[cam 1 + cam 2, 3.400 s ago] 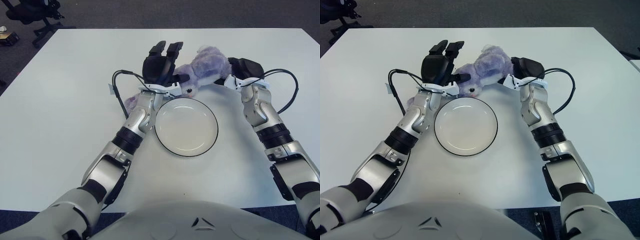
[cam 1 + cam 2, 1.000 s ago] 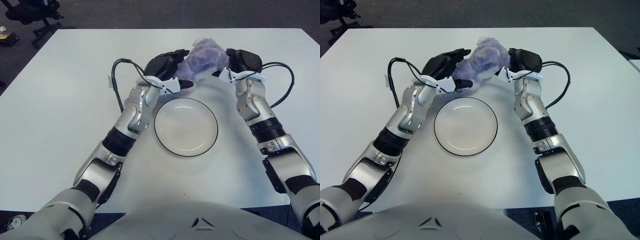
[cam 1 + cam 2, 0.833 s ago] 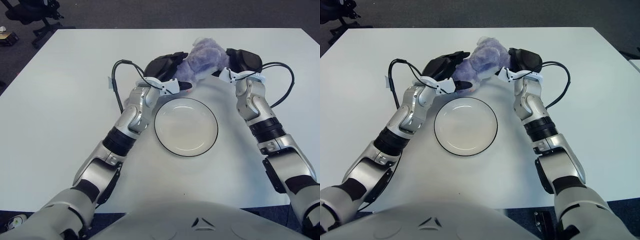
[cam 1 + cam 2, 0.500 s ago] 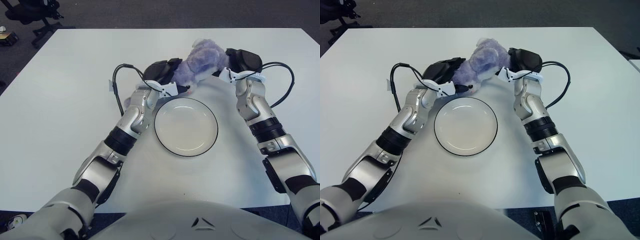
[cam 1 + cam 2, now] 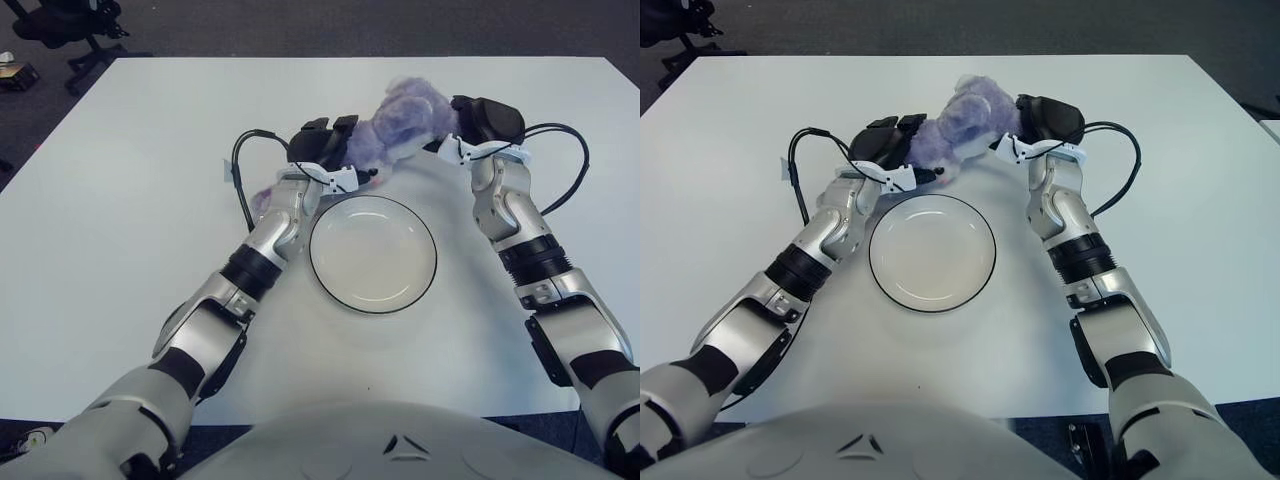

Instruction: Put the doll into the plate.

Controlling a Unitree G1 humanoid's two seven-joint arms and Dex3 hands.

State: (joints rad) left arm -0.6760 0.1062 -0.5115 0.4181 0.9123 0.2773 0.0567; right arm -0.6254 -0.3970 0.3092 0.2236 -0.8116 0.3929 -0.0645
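The purple plush doll (image 5: 405, 118) sits raised at the far side of the table, behind the white plate (image 5: 372, 255) with a dark rim. My right hand (image 5: 487, 118) is closed on the doll's right end and holds it. My left hand (image 5: 328, 140) is at the doll's left side, fingers straightened and pointing away from me, touching the plush without gripping it. A purple bit of plush (image 5: 262, 200) shows beside my left forearm. The plate holds nothing.
The white table (image 5: 130, 230) spreads wide to both sides. Black cables (image 5: 238, 180) loop out from both wrists over the tabletop. An office chair (image 5: 60, 20) stands on the floor beyond the far left corner.
My left hand has opened slightly and moved down at the doll's left side. The doll and my right hand have stayed in place behind the plate.
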